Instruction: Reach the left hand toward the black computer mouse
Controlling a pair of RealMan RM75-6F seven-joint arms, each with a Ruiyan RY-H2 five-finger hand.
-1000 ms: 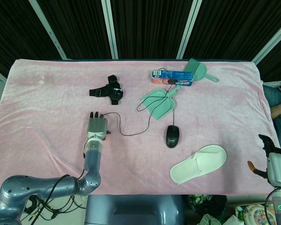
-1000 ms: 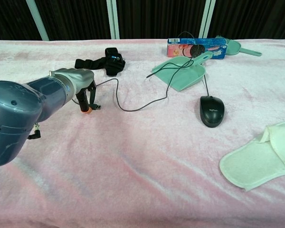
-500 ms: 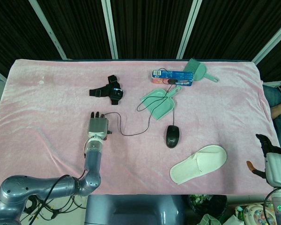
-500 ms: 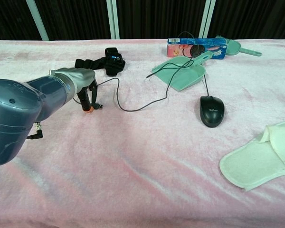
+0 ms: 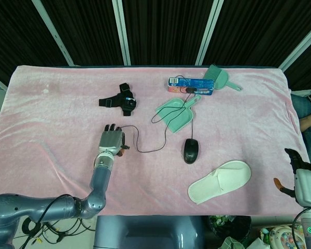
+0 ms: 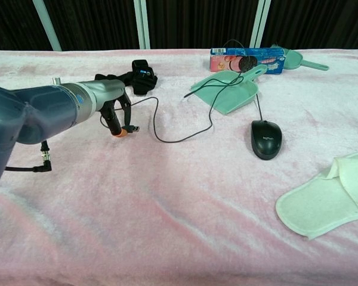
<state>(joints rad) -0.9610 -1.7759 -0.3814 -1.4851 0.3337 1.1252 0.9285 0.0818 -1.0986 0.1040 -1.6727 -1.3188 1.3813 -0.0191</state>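
Note:
The black computer mouse [image 5: 191, 151] lies on the pink cloth right of centre, also seen in the chest view [image 6: 265, 139]. Its thin cable [image 5: 145, 149] loops left, and the plug end [image 6: 133, 128] is held between my left hand's fingers. My left hand [image 5: 111, 139] hovers low over the cloth well to the left of the mouse, fingers pointing down [image 6: 116, 113], holding the plug end. My right hand [image 5: 299, 179] sits off the table's right front corner, fingers apart and empty.
A white slipper [image 5: 220, 181] lies in front of the mouse. A green dustpan [image 5: 177, 113] sits behind it, under the cable. A black strapped device [image 5: 122, 101] lies behind my left hand. A printed box [image 5: 191, 85] and a second dustpan [image 5: 218, 77] are at the back.
My left hand has moved right and slightly forward toward the mouse. The cable loop and the plug held in it shifted right with it. My right hand has barely moved.

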